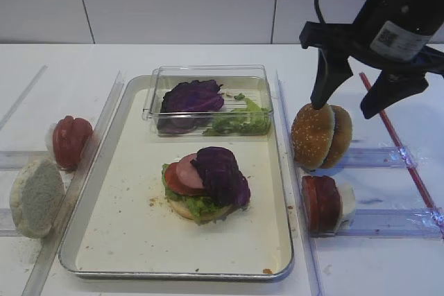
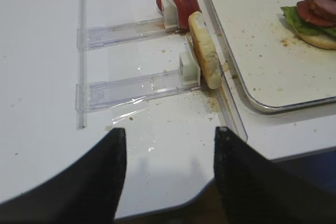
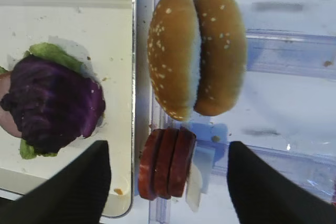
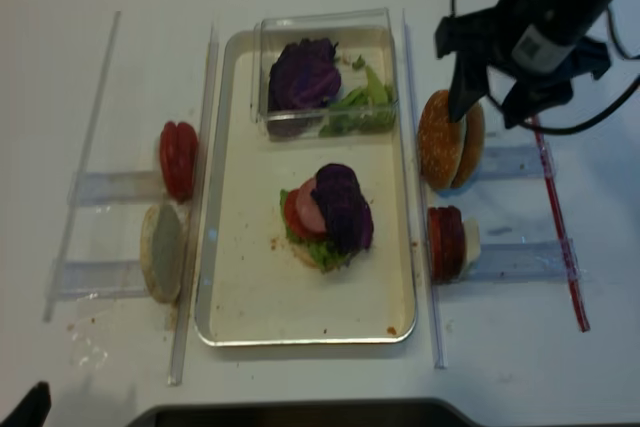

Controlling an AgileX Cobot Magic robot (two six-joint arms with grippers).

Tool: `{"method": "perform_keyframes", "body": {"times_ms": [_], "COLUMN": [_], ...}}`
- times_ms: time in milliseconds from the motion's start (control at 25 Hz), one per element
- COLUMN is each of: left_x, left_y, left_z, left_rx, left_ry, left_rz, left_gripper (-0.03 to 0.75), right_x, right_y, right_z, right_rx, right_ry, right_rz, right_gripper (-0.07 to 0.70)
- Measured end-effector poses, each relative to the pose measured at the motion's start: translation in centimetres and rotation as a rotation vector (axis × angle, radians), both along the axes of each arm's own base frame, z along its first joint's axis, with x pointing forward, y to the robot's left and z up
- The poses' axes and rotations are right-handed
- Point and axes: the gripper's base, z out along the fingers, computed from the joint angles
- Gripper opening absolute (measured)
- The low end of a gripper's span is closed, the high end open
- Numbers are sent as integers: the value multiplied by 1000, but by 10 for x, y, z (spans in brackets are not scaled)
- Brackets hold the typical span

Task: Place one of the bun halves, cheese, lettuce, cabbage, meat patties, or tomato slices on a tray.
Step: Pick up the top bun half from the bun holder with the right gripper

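We have the right gripper (image 1: pixel 355 96) hanging above the sesame bun tops (image 1: pixel 320 136), its two black fingers spread wide with nothing between them. The buns stand on edge, two pressed together in a clear plastic rack (image 1: pixel 378 158) just right of the tray (image 1: pixel 125 240). We judge the nearer, seeded bun top (image 3: pixel 175 52) to be light, soft and easily dented, so we would close gently across its domed face and flat cut side, keeping the squeeze shallow so the crumb does not crush. Its neighbour touches it, so one finger must slip into the seam between them or take both. On the tray, the half-built burger (image 1: pixel 206 181) already carries lettuce (image 1: pixel 201 204), tomato, a pink slice and purple cabbage (image 1: pixel 220 171), and bare floor lies all around it. The raised tray rim and the rack rail lie between bun and burger, so we should lift clear before crossing. The left gripper (image 2: pixel 168 153) waits open over bare table near the pale bun half (image 2: pixel 205 51).
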Motion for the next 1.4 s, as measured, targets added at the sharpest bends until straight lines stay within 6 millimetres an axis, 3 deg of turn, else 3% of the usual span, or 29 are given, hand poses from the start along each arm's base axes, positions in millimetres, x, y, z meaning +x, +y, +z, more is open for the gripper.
{"method": "perform_keyframes", "body": {"times_ms": [400,880,1120,1400], "left_x": [0,0,0,0], "left_y": [0,0,0,0], "left_z": [0,0,0,0], "left_rx": [0,0,0,0], "left_ry": [0,0,0,0], "left_rz": [0,0,0,0], "left_gripper": [358,358,358,358], "right_x": [19,44,47,47], "right_y": [9,16,17,20], "right_z": [-23,-25,-37,-36], "right_rx": [25,34,23,47], "right_ry": [7,-23,22,27], "right_rz": [-19,-26,-21,-25], "right_gripper": [502,502,502,502]}}
